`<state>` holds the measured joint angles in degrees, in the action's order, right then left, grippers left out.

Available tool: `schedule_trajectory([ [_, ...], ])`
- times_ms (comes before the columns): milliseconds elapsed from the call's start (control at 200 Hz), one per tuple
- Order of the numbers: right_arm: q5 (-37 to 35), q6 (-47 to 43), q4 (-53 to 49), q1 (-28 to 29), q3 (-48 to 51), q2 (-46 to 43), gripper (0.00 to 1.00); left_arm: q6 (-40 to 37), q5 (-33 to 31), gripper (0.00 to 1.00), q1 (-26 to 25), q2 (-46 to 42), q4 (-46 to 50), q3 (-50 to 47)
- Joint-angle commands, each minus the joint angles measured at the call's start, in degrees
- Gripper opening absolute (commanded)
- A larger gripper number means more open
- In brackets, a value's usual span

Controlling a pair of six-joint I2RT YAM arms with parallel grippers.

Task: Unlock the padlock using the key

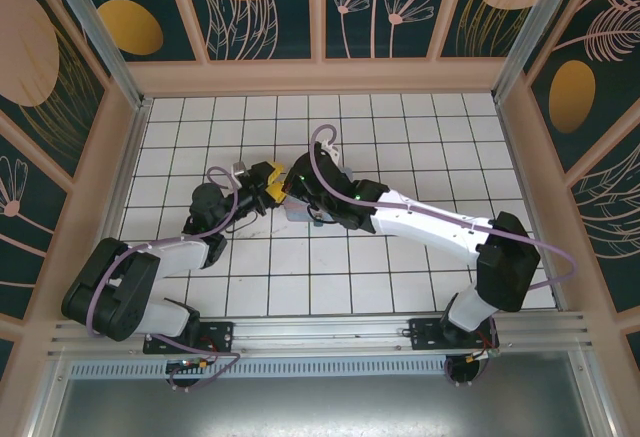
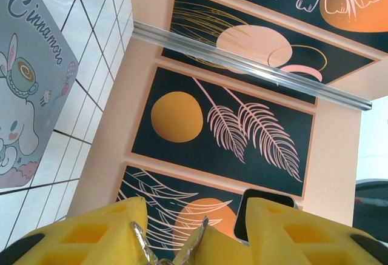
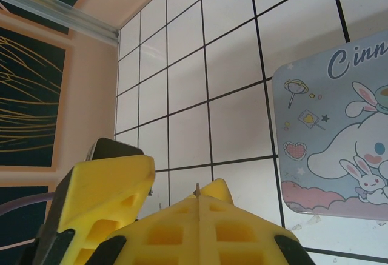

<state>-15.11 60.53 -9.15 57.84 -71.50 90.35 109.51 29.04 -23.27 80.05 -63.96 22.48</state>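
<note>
Bottom centre, my right fingers [image 3: 182, 231] clamp the key [image 3: 197, 187]: thin, light, slippery, best pinched on its flats. My left fingers [image 2: 103, 234] stand apart around silvery metal [image 2: 142, 244], hold unclear.

You have bright, even light in the top view. The counter [image 1: 300, 277] tiles read clean white, with only soft shadows beside the arms [image 1: 430, 219] and no hard glare. The posts [image 1: 95, 32] lean outward toward the corners, a wide-lens effect. On the left wrist, the rail [image 2: 242, 65] catches a glint and the right edge blows out to white. The left claw [image 2: 194, 244] fingers [image 2: 91, 238] look soft, too near the lens. On the right wrist, the tin [image 3: 339, 137] is sharp, while the right claw [image 3: 198, 210] and key [image 3: 198, 188] blur.
</note>
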Motion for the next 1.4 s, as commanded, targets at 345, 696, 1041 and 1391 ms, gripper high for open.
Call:
schedule_trajectory([
  [345,0.52,0.62,2.34,0.41,1.36,-2.20,0.00,-2.44,-1.18,0.34,-0.35,-0.52,1.23,-0.60],
  [696,1.71,-0.08,3.48,0.44,1.54,-2.20,0.00,-3.17,-1.53,0.31,-0.30,-0.55,2.50,-0.44],
  [1041,2.10,-0.42,3.80,0.78,1.13,-2.12,0.00,-3.52,-1.60,0.32,-0.37,-0.53,2.62,-0.51],
  [1391,1.49,-0.11,3.66,0.78,1.94,-2.98,0.00,-3.75,-1.71,0.22,-0.31,-0.45,2.73,-0.38],
])
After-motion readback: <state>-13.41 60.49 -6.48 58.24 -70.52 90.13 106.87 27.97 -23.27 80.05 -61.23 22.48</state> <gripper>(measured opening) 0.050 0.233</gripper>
